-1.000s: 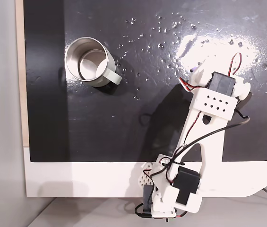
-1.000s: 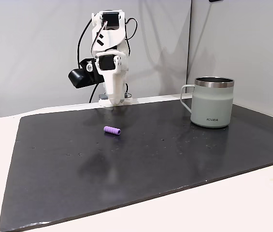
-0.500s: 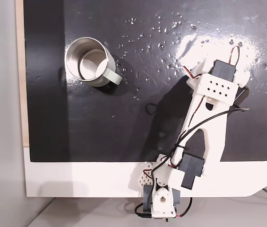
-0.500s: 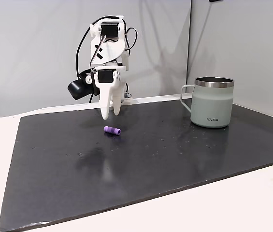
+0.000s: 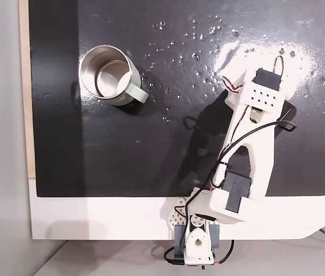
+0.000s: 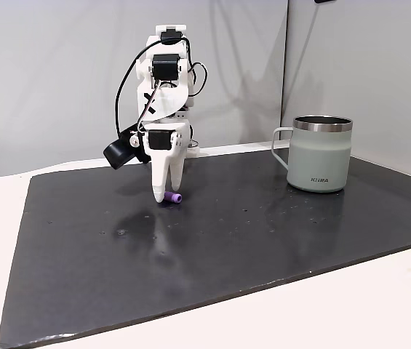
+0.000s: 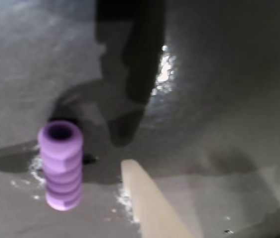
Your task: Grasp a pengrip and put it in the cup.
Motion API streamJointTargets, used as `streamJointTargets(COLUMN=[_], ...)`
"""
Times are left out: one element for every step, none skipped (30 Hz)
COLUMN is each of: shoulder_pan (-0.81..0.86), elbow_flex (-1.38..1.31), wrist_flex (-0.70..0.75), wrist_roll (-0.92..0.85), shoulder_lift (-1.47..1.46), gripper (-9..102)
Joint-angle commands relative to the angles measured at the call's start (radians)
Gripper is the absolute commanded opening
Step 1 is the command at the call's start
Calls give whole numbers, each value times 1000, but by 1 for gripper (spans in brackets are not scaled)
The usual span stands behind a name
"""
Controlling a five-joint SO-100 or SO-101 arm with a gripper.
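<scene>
The fingers (image 7: 144,208) have come down from above the counter (image 6: 278,233) and now stand apart around the pengrip (image 7: 60,166), tips approx. at the surface, not yet closed. Pengrip lies between them on its side. Cup (image 6: 320,154) stands well apart, so grasp comes next, I think.

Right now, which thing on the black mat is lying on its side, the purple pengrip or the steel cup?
The purple pengrip, lying flat beneath the gripper. The cup stands upright, mouth up, handle sideways.
</scene>
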Motion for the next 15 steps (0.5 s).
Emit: streamJointTargets(shoulder_pan=[5,6,9,12,15,20,25,26,28,29,29,31,32,31,28], elbow_flex=[6,14,23,31,38,46,51,54,57,58,60,63,67,74,80], wrist_flex=[-14,-21,-29,-35,-40,-46,-51,-54,-54,-55,-55,-55,-55,-55,-57], wrist_roll=[-15,-17,-17,-17,-15,-12,-9,-8,-8,-8,-8,-5,-3,-3,-3], shoulder_lift=[2,-2,-3,-6,-8,-9,-9,-9,-9,-9,-6,0,9,21,37], gripper=[24,22,20,19,15,11,8,5,5,4,4,3,3,2,1])
